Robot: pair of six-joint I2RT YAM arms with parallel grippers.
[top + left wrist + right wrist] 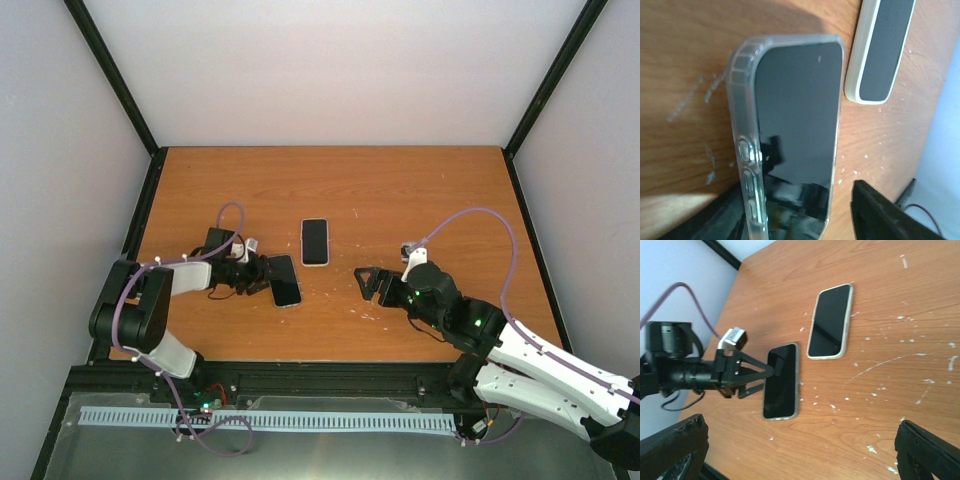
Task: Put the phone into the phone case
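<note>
A black-screened phone in a clear case (pixel 284 279) lies on the wooden table (pixel 400 200). In the left wrist view (pixel 795 115) the clear rim with side buttons wraps it. My left gripper (pixel 262 275) is open with this phone's near end between its fingers (pixel 880 215); the left finger is against the case side and the right finger stands apart from it. A second black-faced phone with a cream rim (pixel 315 241) lies flat just beyond, also in the right wrist view (pixel 830 321). My right gripper (pixel 368 283) is open and empty to the right.
Black frame posts and white walls enclose the table. The left arm's purple cable (pixel 232 212) loops above its wrist. White specks and scratches (pixel 890 370) mark the wood between the phones and my right gripper.
</note>
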